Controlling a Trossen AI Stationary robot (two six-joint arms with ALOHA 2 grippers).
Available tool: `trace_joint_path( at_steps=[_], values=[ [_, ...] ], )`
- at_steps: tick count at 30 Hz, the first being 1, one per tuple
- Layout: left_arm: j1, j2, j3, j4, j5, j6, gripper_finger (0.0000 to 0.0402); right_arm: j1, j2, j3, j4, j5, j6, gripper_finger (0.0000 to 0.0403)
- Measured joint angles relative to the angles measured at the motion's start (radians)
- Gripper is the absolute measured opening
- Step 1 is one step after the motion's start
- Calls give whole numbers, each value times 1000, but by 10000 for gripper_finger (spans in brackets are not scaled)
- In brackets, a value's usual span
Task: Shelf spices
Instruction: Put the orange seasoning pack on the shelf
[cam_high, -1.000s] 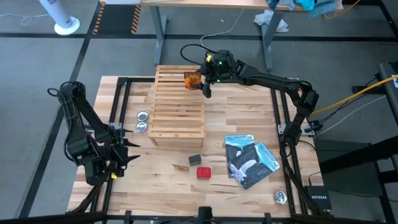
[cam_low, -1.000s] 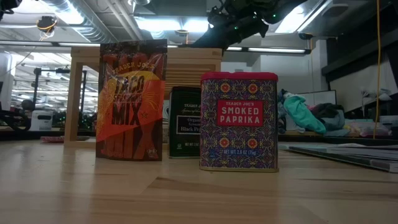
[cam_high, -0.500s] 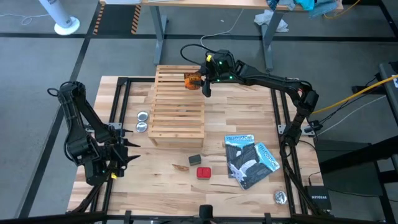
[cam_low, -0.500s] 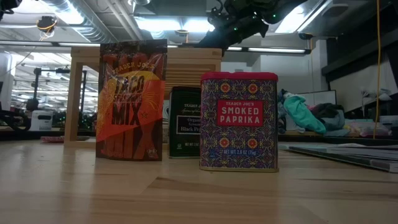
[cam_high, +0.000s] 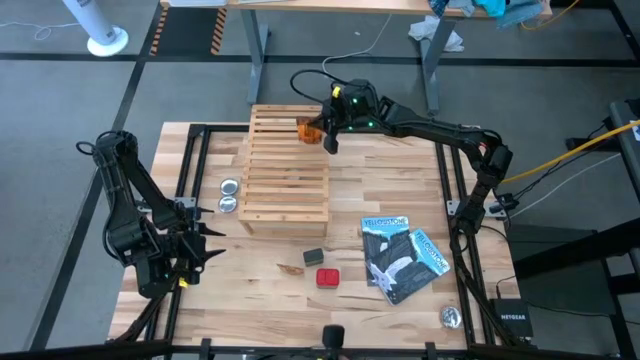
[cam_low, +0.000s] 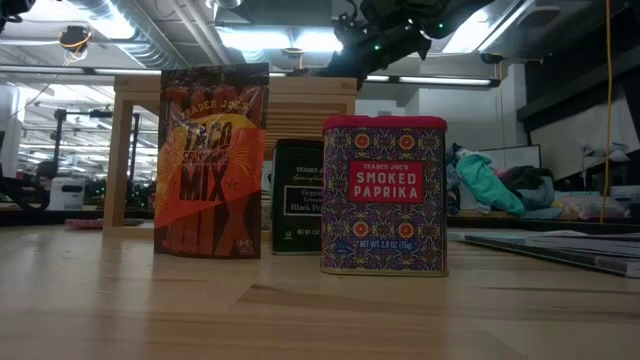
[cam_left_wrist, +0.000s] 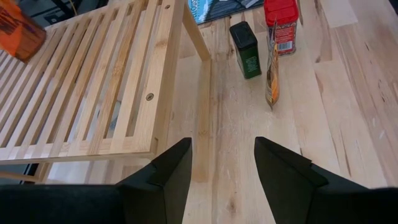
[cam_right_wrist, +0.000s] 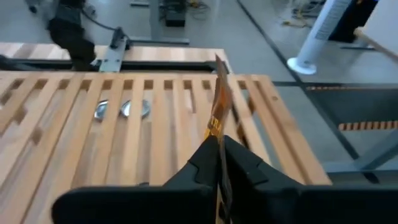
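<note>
Right gripper (cam_high: 322, 133) pinches an orange packet (cam_high: 308, 128) edge-on above the shelf (cam_high: 285, 190). Lowering it flat across several slats should prevent slipping through. Left gripper (cam_left_wrist: 221, 163), fingers spread, waits.

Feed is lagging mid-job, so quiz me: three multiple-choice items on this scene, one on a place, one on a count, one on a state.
1. Where is the orange crinkly packet held by the right gripper?
A over the light wooden slatted shelf
B on the booklets
C beside the left arm

2. How many round silver tins lie left of the shelf?
A one
B two
C four

3. How stand the left gripper jaws?
A shut on a box
B open, empty
C shut on a packet

A: packet hangs above the slats. B: two tins show. B: a bare gap shows between them.
</note>
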Motion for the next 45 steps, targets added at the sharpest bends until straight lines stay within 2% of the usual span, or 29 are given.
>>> trace_joint_path(
  at_steps=[6, 10, 27, 45],
  values=[
    [0, 0, 0, 0, 0, 0, 169, 0, 0, 0, 79, 10, 0, 6],
    [0, 0, 0, 0, 0, 0, 169, 0, 0, 0, 105, 25, 0, 13],
    [0, 0, 0, 0, 0, 0, 169, 0, 0, 0, 30, 28, -24, 4],
    [0, 0, 0, 0, 0, 0, 169, 1, 0, 0, 2, 116, 36, 14]
  ],
)
